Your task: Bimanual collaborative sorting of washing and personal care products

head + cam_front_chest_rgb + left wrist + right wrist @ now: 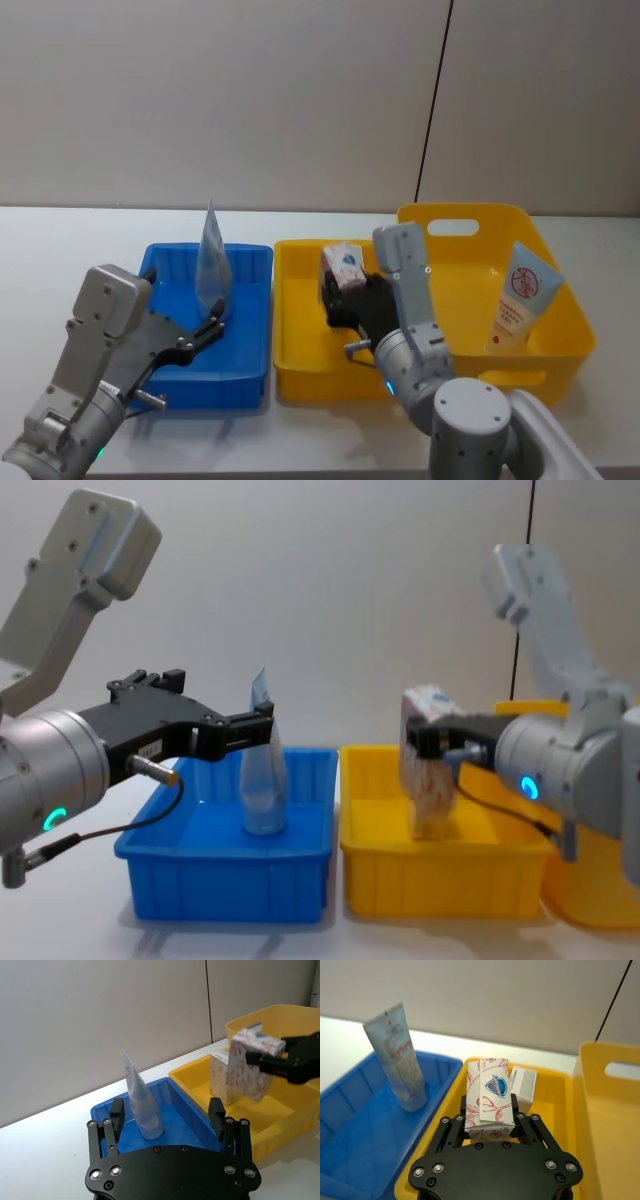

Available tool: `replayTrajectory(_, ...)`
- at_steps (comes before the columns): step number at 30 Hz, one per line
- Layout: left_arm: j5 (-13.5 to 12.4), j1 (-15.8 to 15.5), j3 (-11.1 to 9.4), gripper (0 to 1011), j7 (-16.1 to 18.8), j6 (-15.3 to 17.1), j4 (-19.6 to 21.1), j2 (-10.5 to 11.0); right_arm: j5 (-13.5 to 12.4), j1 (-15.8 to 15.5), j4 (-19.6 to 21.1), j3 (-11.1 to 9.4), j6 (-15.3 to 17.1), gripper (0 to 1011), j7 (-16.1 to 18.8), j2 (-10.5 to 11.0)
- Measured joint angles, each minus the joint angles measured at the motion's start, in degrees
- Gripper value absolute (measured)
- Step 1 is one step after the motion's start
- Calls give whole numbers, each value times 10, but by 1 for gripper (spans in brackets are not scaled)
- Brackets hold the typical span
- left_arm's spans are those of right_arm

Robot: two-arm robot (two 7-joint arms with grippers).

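Observation:
A pale blue tube (pixel 212 262) stands upright, cap down, in the blue tray (pixel 250 355). My left gripper (pixel 212 328) is open just in front of the tube (pixel 142 1105), with its fingers (pixel 116 1112) apart on either side and not touching it. My right gripper (pixel 345 297) is shut on a white carton with a red pattern (pixel 490 1092) and holds it tilted over the small yellow tray (pixel 300 375). A beige carton (pixel 524 1087) stands in that tray just behind it. From the chest, the held carton (pixel 428 770) sits mostly above the tray's rim.
A larger yellow basket (pixel 572 340) with a handle slot stands at the right and holds a second pale blue tube (pixel 522 295) leaning on its wall. The trays sit side by side on a white table (pixel 60 250) before a grey wall.

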State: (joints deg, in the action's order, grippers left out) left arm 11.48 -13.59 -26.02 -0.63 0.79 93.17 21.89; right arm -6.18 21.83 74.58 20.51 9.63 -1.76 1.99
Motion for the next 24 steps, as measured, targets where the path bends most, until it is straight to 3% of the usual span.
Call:
replayTrajectory(11,0,0,0,1001,0,0,0,0,0,-19,75,-27,-35,362,1,19)
replayTrajectory(24,0,0,0,1001,0,0,0,0,5,-70,180,-88,-33,362,-32,43)
